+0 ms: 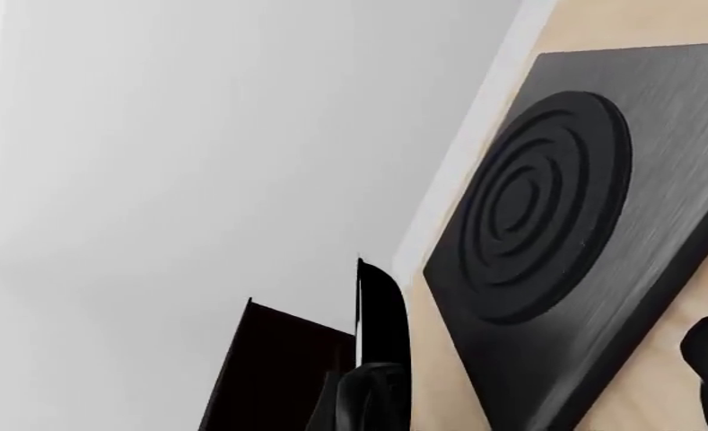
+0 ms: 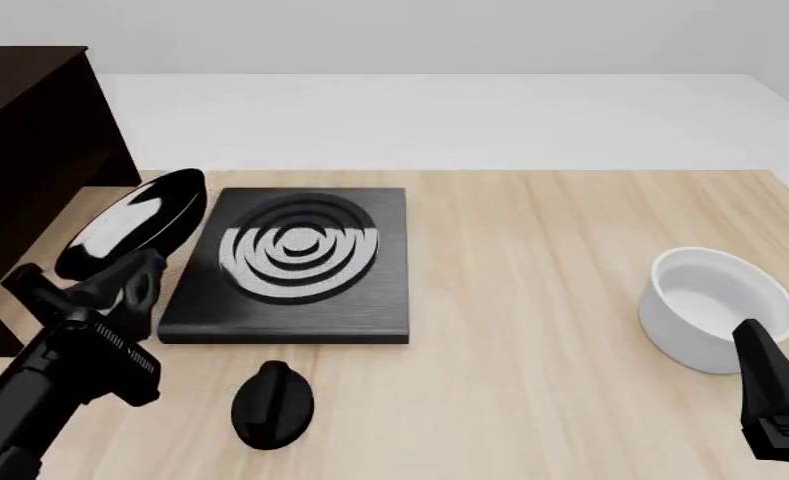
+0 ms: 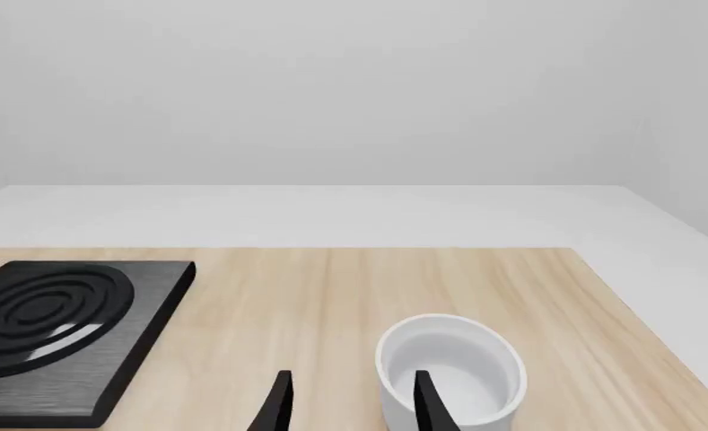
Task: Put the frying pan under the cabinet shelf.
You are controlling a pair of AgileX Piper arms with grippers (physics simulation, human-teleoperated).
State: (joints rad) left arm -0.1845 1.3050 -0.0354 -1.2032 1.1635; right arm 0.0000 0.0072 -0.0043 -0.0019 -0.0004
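The frying pan [image 2: 134,222] is lifted off the table and tilted steeply, its glossy inside facing left. It hangs left of the stove plate, close beside the dark cabinet shelf [image 2: 27,150]. My left gripper [image 2: 134,272] is shut on the pan's handle just below the bowl of the pan. In the left wrist view the pan shows edge-on as a thin black slab [image 1: 380,314], with the cabinet [image 1: 275,368] behind it. My right gripper [image 3: 351,404] is open and empty, low at the near right, just in front of the white bowl.
A flat black stove plate [image 2: 294,262] with grey rings lies right of the pan, and shows in the left wrist view [image 1: 569,215]. A small black knob [image 2: 273,402] lies in front of it. A white bowl [image 2: 714,305] stands at the right, near my right gripper [image 2: 772,395].
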